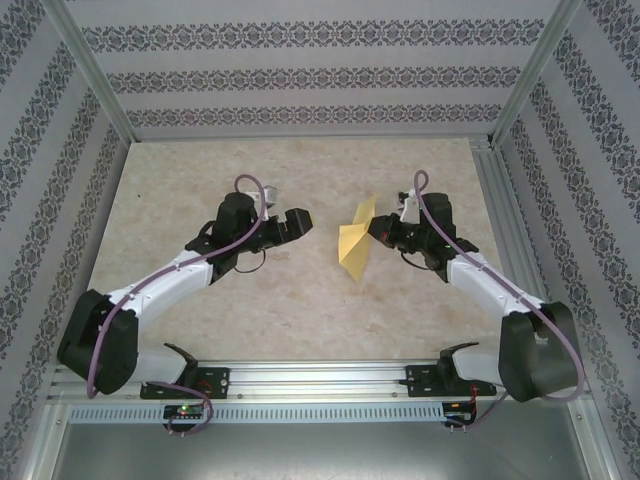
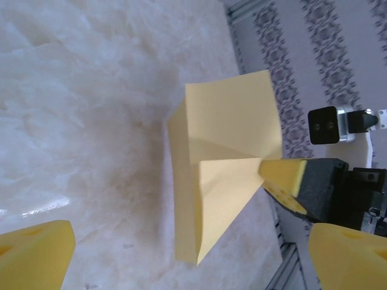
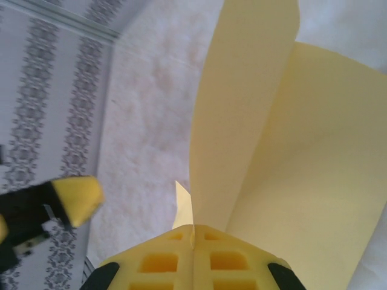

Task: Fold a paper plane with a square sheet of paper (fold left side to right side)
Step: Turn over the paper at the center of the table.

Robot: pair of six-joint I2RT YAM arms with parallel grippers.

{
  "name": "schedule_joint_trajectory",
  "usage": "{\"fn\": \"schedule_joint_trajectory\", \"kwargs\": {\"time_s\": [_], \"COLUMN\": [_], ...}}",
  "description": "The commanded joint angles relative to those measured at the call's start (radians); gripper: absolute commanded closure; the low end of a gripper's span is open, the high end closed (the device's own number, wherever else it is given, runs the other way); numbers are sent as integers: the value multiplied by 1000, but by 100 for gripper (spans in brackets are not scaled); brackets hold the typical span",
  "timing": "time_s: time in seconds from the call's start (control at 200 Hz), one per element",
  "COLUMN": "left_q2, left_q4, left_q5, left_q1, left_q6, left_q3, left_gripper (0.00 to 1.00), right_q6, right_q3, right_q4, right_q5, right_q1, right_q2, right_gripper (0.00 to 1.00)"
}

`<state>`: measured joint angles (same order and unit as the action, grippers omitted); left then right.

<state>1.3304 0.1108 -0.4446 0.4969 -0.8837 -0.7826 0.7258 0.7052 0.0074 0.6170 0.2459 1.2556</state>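
The square sheet of paper (image 1: 356, 243) is yellow, creased into a pointed shape, and stands up off the table at mid-centre. My right gripper (image 1: 380, 232) is shut on its right edge. In the right wrist view the pads (image 3: 151, 266) meet on a thin paper corner, and two flaps of the sheet (image 3: 290, 151) splay upward beyond them. My left gripper (image 1: 300, 222) is open just left of the paper, not touching it. In the left wrist view its yellow fingers (image 2: 33, 254) sit wide apart at the bottom corners, with the folded sheet (image 2: 224, 163) ahead between them.
The beige marbled table (image 1: 200, 180) is ringed by patterned walls (image 1: 300, 80). An aluminium rail (image 1: 320, 378) carrying both arm bases runs along the near edge. A metal frame strip (image 1: 495, 210) borders the right side.
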Motion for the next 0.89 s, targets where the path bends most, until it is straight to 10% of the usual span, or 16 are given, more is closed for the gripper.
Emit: {"fn": "schedule_joint_trajectory", "kwargs": {"time_s": [0.0, 0.52, 0.889], "left_q2": [-35, 75, 118], "left_q4": [284, 687, 788], "left_q5": [-105, -281, -293], "left_q1": [-11, 44, 54], "left_q6": [-158, -418, -471], "left_q3": [44, -33, -49], "left_gripper": [1, 2, 58], "right_q6": [30, 172, 198], "right_q3": [60, 239, 235], "right_q4": [109, 261, 287], "right_q5": [52, 105, 111], "right_q1": [-6, 97, 105], "right_q2": [-54, -56, -48], "right_gripper": [100, 100, 100]}}
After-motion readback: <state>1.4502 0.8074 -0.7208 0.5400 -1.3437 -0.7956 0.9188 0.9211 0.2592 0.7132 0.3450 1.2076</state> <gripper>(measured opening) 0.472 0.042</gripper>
